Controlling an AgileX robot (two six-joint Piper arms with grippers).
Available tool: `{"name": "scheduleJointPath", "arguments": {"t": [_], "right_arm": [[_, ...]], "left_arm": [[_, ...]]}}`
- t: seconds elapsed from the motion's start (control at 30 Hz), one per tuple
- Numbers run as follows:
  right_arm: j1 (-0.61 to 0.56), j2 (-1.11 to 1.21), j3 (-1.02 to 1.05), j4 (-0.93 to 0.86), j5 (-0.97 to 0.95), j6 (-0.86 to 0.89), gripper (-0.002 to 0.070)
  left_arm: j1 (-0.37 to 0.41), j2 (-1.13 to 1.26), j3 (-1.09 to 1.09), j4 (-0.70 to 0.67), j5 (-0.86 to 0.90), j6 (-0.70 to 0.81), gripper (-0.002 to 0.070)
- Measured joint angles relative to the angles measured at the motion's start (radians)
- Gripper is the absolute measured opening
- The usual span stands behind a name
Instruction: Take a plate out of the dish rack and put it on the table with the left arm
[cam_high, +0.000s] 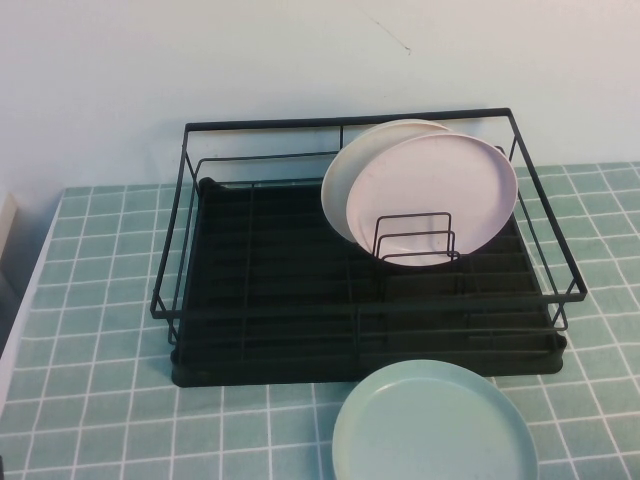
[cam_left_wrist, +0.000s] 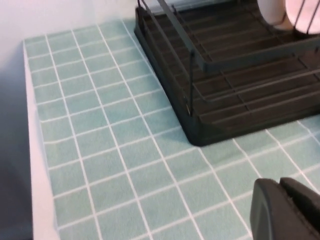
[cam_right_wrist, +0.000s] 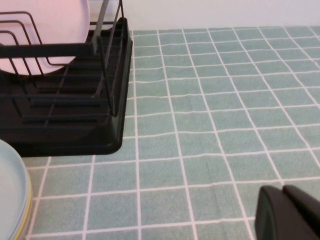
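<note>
Mint-green plate is seen nearest the camera in the high view — flat on the bench, just in front of the dish rack's front edge, right of centre. Judged from that, the placing step looks already done; no arm is visible in the high view, so both seem pulled back.

Largest first: the bench of teal tiles, then the black dish rack, then the plates. Two plates are left upright in the rack's right rear, leaning behind a wire divider — a pale pink plate in front, a whitish plate behind it.

Key relation: the plate's edge shows in the right wrist view, not in the left wrist view, so the right gripper is judged nearer it; the left gripper hangs over bare tiles off the rack's left front corner. Round plate — no long axis.

Fingers: only a dark tip of each gripper is shown; both are closed. Nothing is held visibly.

No brands, labels or writing can be read.
</note>
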Motion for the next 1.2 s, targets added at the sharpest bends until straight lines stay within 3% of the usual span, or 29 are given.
{"name": "scheduleJointPath", "arguments": {"t": [0.23,0.43,0.7,1.2], "right_arm": [[0.000,0.000,0.000,0.000,0.000,0.000,-0.0001],[0.000,0.000,0.000,0.000,0.000,0.000,-0.0001],[0.000,0.000,0.000,0.000,0.000,0.000,-0.0001],[0.000,0.000,0.000,0.000,0.000,0.000,-0.0001]], "left_arm": [[0.181,-0.193,0.290,-0.099,-0.276,0.017,-0.0003],[0.292,-0.204,0.381,-0.157,-0.330,0.091,-0.0003],[0.301,-0.208,0.383,-0.175,-0.334,0.219,-0.0003],[0.301,-0.208,0.383,-0.218,-0.343,0.234,-0.0003]]}}
